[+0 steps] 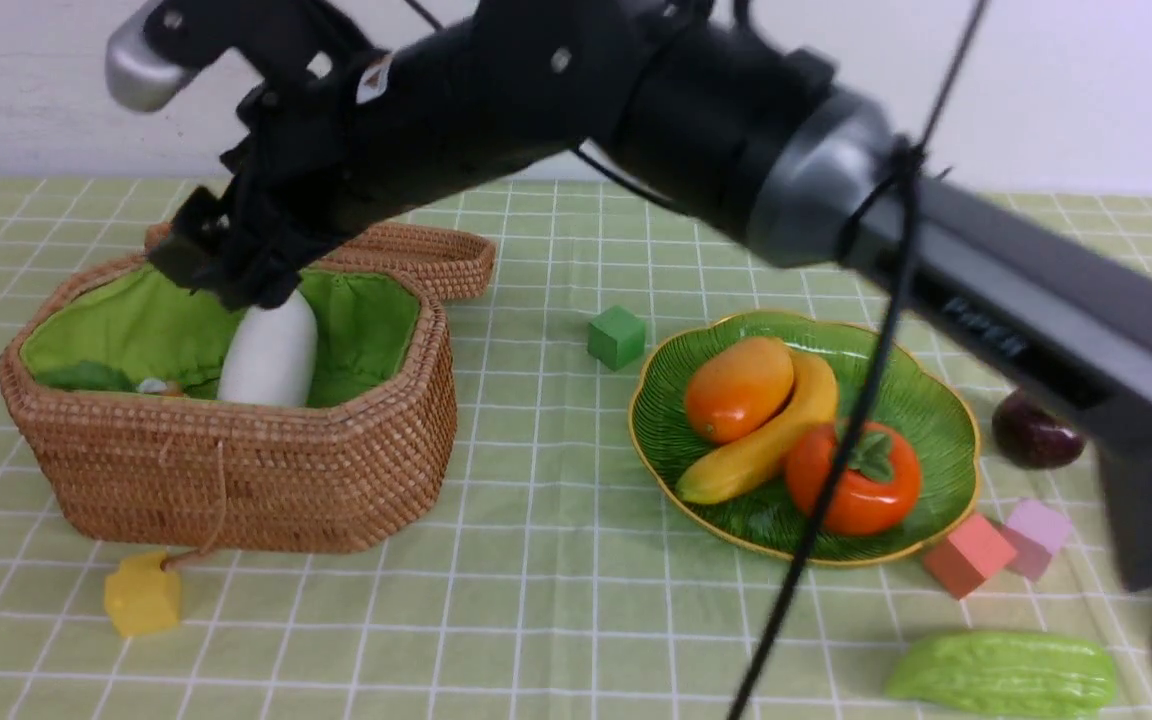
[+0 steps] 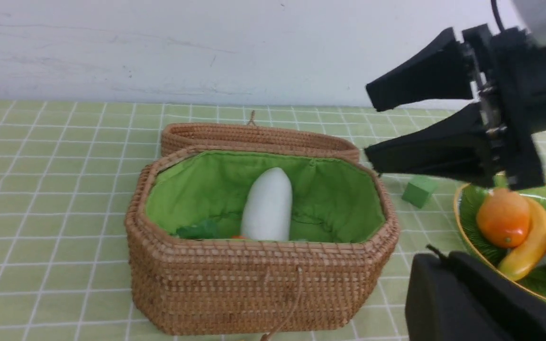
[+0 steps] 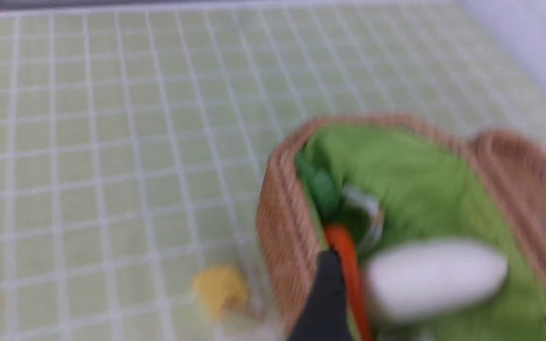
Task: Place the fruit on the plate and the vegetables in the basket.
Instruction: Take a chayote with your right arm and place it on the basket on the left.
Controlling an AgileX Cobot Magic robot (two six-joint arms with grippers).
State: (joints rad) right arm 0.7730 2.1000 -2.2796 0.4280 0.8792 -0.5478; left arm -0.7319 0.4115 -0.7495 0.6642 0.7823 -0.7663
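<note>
The wicker basket (image 1: 236,470) with green lining stands at the left. The white radish (image 1: 271,355) leans upright inside it, beside the carrot (image 3: 344,255). My right gripper (image 1: 236,270) hovers over the basket, open and empty, its jaws wide apart above the radish (image 3: 434,279). The green plate (image 1: 926,400) holds the mango (image 1: 739,388), banana (image 1: 766,440) and persimmon (image 1: 851,480). The mangosteen (image 1: 1034,432) lies on the cloth right of the plate. The green gourd (image 1: 1001,672) lies at the front right. The eggplant is out of view. My left gripper (image 2: 439,258) is shut and empty.
A green cube (image 1: 617,337) sits between basket and plate. A yellow cube (image 1: 142,595) lies in front of the basket. Red (image 1: 968,553) and pink (image 1: 1036,535) cubes sit by the plate's front right. The basket lid (image 1: 426,255) lies open behind the basket.
</note>
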